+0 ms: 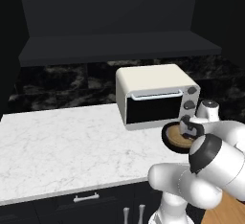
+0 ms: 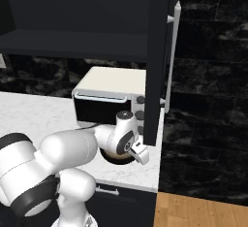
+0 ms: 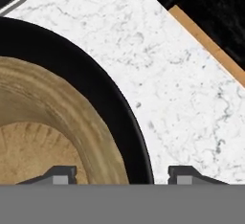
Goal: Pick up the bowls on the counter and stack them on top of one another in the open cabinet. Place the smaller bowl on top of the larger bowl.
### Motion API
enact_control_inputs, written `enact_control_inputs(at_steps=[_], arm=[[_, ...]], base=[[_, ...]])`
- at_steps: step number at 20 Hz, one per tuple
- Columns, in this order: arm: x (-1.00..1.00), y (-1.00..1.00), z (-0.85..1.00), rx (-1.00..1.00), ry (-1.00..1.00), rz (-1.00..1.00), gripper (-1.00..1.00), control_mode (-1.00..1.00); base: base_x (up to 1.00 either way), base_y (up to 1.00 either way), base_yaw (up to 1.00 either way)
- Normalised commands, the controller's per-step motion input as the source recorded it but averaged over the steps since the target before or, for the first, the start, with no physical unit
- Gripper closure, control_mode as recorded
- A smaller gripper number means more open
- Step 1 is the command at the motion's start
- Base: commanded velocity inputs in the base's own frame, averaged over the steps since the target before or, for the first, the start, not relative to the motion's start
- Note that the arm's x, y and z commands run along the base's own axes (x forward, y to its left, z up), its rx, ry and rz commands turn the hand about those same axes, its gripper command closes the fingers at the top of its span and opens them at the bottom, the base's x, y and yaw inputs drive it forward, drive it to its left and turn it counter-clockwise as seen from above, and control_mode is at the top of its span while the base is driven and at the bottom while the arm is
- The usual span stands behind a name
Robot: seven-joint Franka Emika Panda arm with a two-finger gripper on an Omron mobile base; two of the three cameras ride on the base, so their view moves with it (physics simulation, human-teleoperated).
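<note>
Straddling the bowls' right-hand rim in the hand view, the gripper (image 3: 112,176) is keeping its jaws apart: one dark fingertip (image 3: 57,174) is sitting over the tan inside at lower left, the other over the marble at lower right, with both bowl walls lying between them. Whether the pads are pressing on either wall I cannot tell.

In the left base view, the white marble counter (image 1: 62,146) is spreading across the left and middle of the frame, under the open cabinet (image 1: 115,43), whose dark bottom board is running along the upper part. To the right of centre the cream toaster oven (image 1: 155,94) is standing on the counter, and just below it, at right, the smaller bowl (image 1: 176,138) is nesting inside the larger bowl (image 1: 167,133), which is showing as a black ring around the tan wood. The gripper (image 1: 190,128) is hanging over the bowls' right side.

In the right base view, the toaster oven (image 2: 109,97) is sitting at centre left, and the larger bowl (image 2: 117,161) is peeking out beneath the white hand at centre, near the counter's right end.
</note>
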Motion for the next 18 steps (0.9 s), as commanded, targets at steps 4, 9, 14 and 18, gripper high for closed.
enact_control_inputs(at_steps=[4, 9, 14, 18], arm=[[0.0, 0.0, 0.12, -0.02, 0.0, 0.0, 1.0, -1.0], [-0.05, -0.01, 0.14, -0.04, 0.0, 0.0, 1.0, -1.0], [-0.42, -0.08, 0.39, -0.03, 0.01, -0.08, 1.0, -1.0], [-0.74, -0.12, 0.74, 0.0, -0.07, -0.1, 1.0, -1.0]], base=[[0.0, 0.0, 0.0], [0.0, 0.0, 0.0], [0.0, 0.0, 0.0], [0.0, 0.0, 0.0]])
